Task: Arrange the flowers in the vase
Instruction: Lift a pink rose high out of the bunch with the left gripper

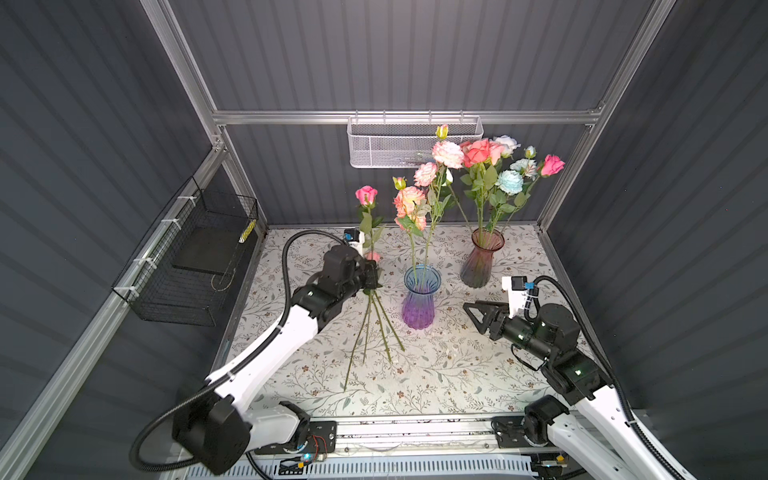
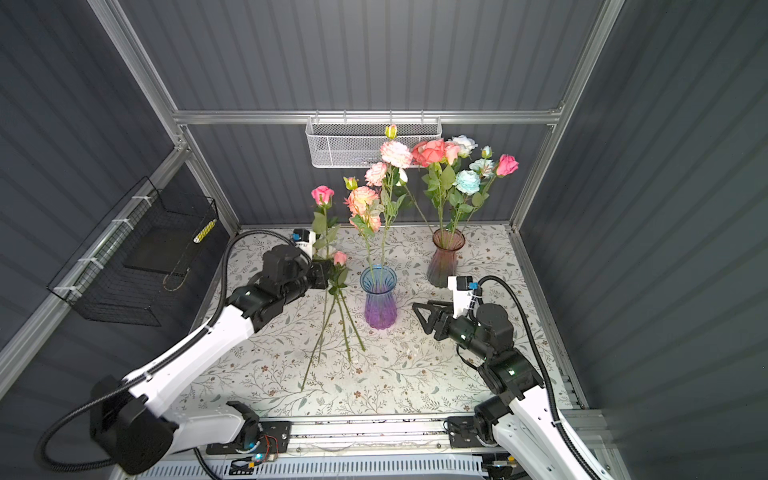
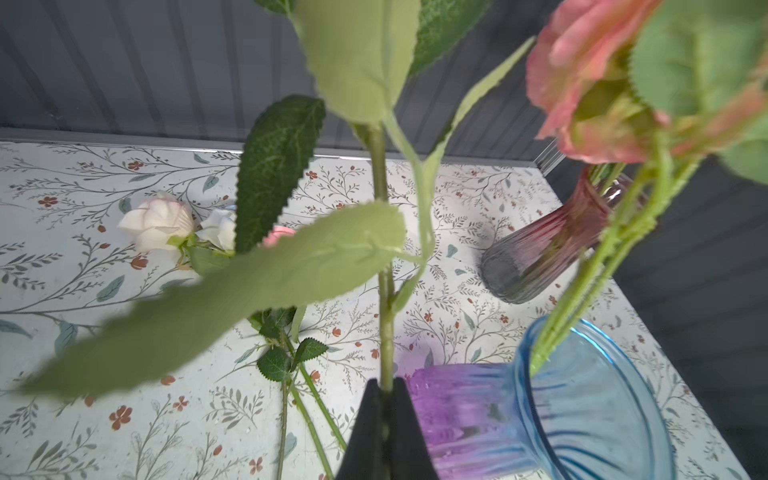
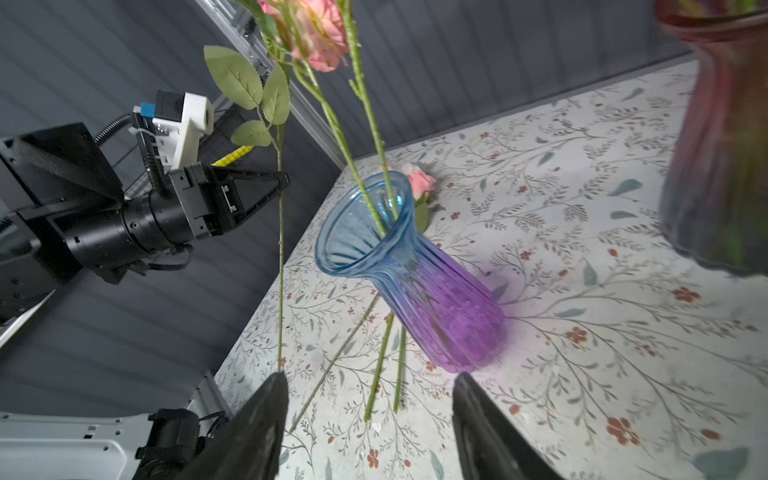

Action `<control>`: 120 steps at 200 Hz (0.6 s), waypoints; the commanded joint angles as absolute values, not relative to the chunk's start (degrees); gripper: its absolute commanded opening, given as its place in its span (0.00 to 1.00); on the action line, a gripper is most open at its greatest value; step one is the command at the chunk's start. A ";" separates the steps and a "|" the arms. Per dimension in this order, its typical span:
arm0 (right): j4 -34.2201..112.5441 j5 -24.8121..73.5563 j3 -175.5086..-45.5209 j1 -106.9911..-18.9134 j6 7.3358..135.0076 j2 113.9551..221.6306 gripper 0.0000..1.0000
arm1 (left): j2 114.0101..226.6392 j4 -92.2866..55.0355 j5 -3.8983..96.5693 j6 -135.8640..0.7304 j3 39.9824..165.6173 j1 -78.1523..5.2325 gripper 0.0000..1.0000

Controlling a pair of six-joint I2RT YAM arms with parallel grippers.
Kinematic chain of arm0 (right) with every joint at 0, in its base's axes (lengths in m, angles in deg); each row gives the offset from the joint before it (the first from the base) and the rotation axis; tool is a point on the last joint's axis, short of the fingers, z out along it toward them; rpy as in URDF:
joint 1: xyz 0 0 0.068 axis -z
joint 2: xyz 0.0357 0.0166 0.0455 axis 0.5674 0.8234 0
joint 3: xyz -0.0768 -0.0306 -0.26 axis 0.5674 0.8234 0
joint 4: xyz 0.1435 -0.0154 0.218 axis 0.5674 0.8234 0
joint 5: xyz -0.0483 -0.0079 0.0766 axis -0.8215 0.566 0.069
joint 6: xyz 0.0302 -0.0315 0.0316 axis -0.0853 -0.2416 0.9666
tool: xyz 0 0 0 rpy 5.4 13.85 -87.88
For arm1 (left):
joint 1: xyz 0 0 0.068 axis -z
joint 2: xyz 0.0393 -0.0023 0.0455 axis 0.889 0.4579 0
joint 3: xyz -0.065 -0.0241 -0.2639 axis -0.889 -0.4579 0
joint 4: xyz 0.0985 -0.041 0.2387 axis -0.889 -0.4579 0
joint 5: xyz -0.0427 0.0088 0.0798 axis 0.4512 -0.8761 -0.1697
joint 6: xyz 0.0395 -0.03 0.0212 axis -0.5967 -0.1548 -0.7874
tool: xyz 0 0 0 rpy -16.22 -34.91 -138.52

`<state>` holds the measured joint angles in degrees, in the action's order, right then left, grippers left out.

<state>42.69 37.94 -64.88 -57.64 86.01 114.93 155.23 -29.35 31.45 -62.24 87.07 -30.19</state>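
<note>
Ribbed vase [image 1: 419, 305] fades blue to purple, other vase [image 1: 478, 266] red to grey; rose [image 1: 366, 195] pink, tablecloth [image 1: 457, 374] white with leafy vines.

No text, label, brand or number is legible; the yellow strip [image 1: 247, 231] in the black wire basket [image 1: 174, 307] bears marks too small to read.

Near vase [image 1: 419, 299]: standing mid-way on the table [image 1: 457, 374], holding flower stalks [image 1: 409, 199].
Far vase [image 1: 481, 259]: standing behind it, rightward, holding a bunch [image 1: 478, 153].
Loose flowers [image 3: 156, 224]: lying on the table, left of it.
</note>
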 commanded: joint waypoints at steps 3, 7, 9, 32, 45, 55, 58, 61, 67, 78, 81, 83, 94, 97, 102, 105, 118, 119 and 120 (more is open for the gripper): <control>35.96 45.42 -65.32 -57.95 86.55 117.36 0.67 | 144.49 -14.61 31.26 -61.03 78.64 -30.23 0.00; 36.22 45.10 -65.61 -57.90 86.82 117.58 0.67 | 142.63 -12.81 31.43 -61.01 77.23 -30.23 0.00; 36.36 44.78 -65.67 -57.87 86.95 117.62 0.67 | 141.81 -12.05 31.41 -60.96 76.73 -30.23 0.00; 34.50 42.55 -64.55 -57.91 87.77 116.03 0.70 | 135.76 -8.02 30.50 -59.87 75.43 -30.23 0.00; 34.68 42.43 -64.91 -57.95 87.50 115.76 0.70 | 135.21 -6.19 32.67 -60.03 76.93 -30.23 0.00; 35.68 42.40 -65.59 -57.94 87.14 116.15 0.71 | 135.84 -3.90 34.99 -60.00 78.39 -30.23 0.00; 35.89 42.43 -65.66 -57.95 87.02 116.26 0.71 | 136.16 -3.11 35.69 -59.88 78.80 -30.18 0.00; 36.15 42.44 -65.79 -57.92 87.04 116.39 0.71 | 136.63 -2.34 36.30 -59.61 79.27 -30.18 0.00; 36.40 42.44 -65.94 -57.99 87.09 116.48 0.71 | 137.40 -0.38 37.42 -59.25 80.05 -30.14 0.00; 36.28 42.23 -65.77 -57.94 87.38 116.45 0.71 | 139.39 3.65 38.97 -58.71 81.16 -30.16 0.00; 36.21 42.07 -65.70 -57.95 87.47 116.45 0.71 | 139.93 4.60 39.28 -58.69 81.48 -30.14 0.00; 36.20 41.95 -65.63 -57.90 87.64 116.38 0.71 | 140.36 5.18 39.43 -58.69 81.79 -30.14 0.00; 36.29 41.10 -65.37 -57.92 87.97 115.76 0.71 | 142.75 7.32 39.86 -58.60 83.62 -30.05 0.00; 36.35 40.90 -65.34 -57.93 88.03 115.62 0.71 | 143.36 7.93 40.13 -58.45 84.16 -29.99 0.00; 36.53 40.64 -65.19 -57.93 88.09 115.22 0.71 | 144.59 9.25 40.77 -58.47 85.08 -29.97 0.00; 36.66 40.42 -65.24 -57.90 88.00 115.06 0.71 | 145.21 10.07 41.15 -58.51 85.62 -29.90 0.00; 37.63 39.33 -65.18 -57.89 87.78 113.95 0.71 | 148.14 11.86 41.86 -59.30 88.58 -29.09 0.00; 37.77 39.31 -65.21 -57.92 87.76 113.89 0.71 | 148.31 11.95 41.92 -59.39 88.78 -29.00 0.00; 37.83 39.16 -65.23 -57.93 87.80 113.77 0.71 | 148.43 12.09 41.99 -59.52 89.10 -28.91 0.00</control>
<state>37.12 40.80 -64.79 -57.73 87.58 115.85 144.80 3.57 38.57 -59.42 83.66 -30.02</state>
